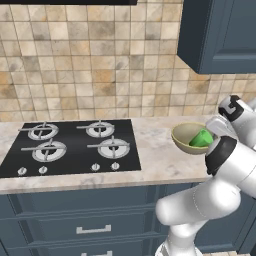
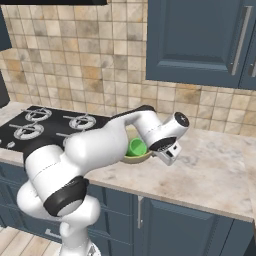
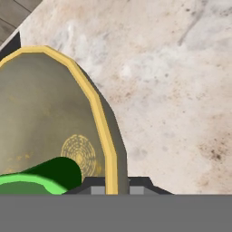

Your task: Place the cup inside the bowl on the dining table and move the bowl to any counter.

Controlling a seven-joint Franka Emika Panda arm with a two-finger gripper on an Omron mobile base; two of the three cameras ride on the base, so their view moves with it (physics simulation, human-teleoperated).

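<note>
Three views to work through, starting with the left base view. The bowl (image 1: 192,138) is sitting at the right of the frame on the counter (image 1: 155,157), just right of the black hob (image 1: 72,147), and the cup (image 1: 202,138) is lying tilted inside it, bright green against the olive wall. The white arm (image 1: 215,195) is rising from the lower right and crossing in front of the bowl's right side, so the pincer itself is hidden here. Tan wall tiles (image 1: 90,65) are filling the background, with a dark blue cabinet (image 1: 220,35) hanging at the upper right and blue drawers (image 1: 75,220) running below the stone top.

Over to the right base view: the arm is curling from the lower left toward frame centre, and the hand (image 2: 167,142) is sitting just right of the bowl (image 2: 136,158). The cup (image 2: 136,147) is peeking out green between arm and hand, inside the bowl. The bowl is resting on the counter (image 2: 210,170), right of the hob (image 2: 45,125).

Now the hand view: the pincer (image 3: 111,186) is clamping the bowl's yellow rim (image 3: 97,108), one dark tip on each side of it, narrow with the wall between them. The bowl (image 3: 41,113) is taking up the left half, the cup (image 3: 38,179) lying at the lower left inside it, and the marbled counter (image 3: 172,81) is spreading across the right.
</note>
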